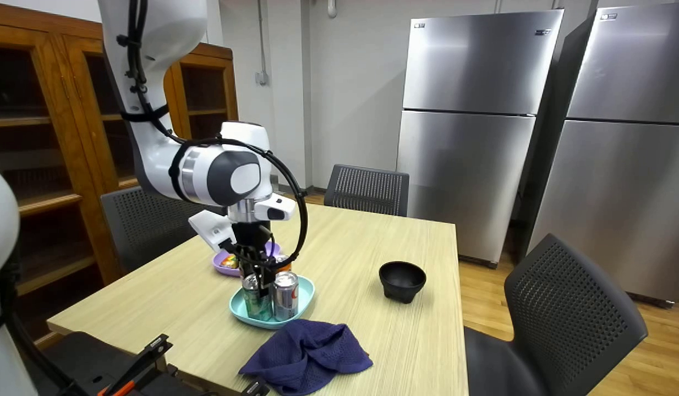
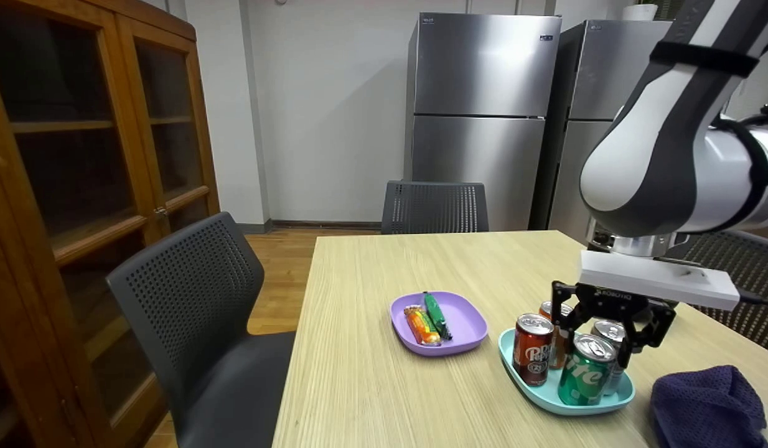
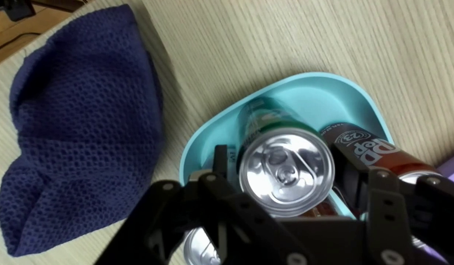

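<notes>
Gripper (image 3: 280, 158) was unclamped around the green can (image 2: 583, 376), gap showing on one side (couldn't tell if the other finger touched). I'd guess the trick was centring it dead straight, so neither finger would bump the Dr Pepper (image 2: 532, 353) close by. The can stood in the teal tray (image 3: 322, 99): shiny silver lid, white lettering. Beyond that, a navy cloth (image 3: 89, 129) lay on the surface (image 1: 345, 247).
</notes>
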